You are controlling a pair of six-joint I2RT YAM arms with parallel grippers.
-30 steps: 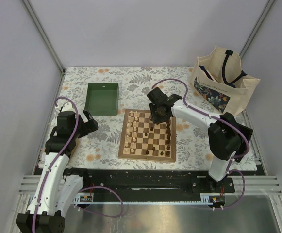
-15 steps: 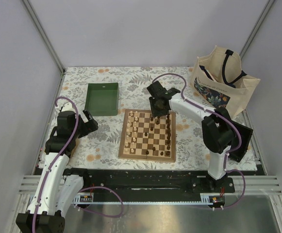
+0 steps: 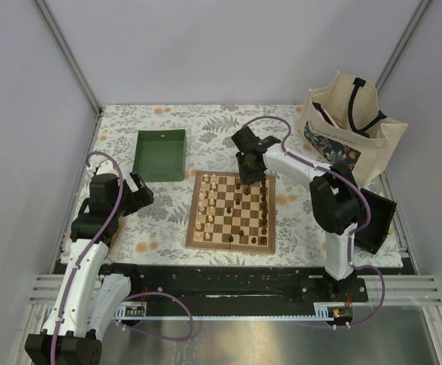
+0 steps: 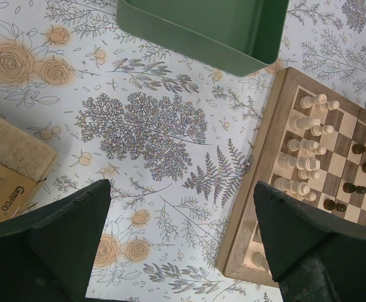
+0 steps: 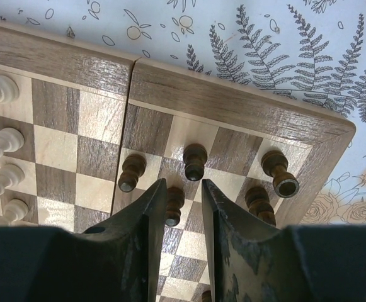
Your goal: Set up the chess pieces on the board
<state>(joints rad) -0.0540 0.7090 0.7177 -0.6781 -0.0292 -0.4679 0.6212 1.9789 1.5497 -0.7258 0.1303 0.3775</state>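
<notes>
Right gripper (image 5: 183, 189) hovering over board (image 5: 233, 104) near its far-right corner, jaws narrowly parted astride 1 dark pawn (image 5: 174, 204); cannot tell if pinching. Left gripper (image 4: 181, 189) hanging wide open beside board. Risk: fingers crowding nearest dark piece (image 5: 195, 162), possibly toppling it on lifting.

Top camera is looking down on the whole desk (image 3: 205, 125); wrist cameras are looking down closely, sharing the board (image 5: 233, 107).
</notes>
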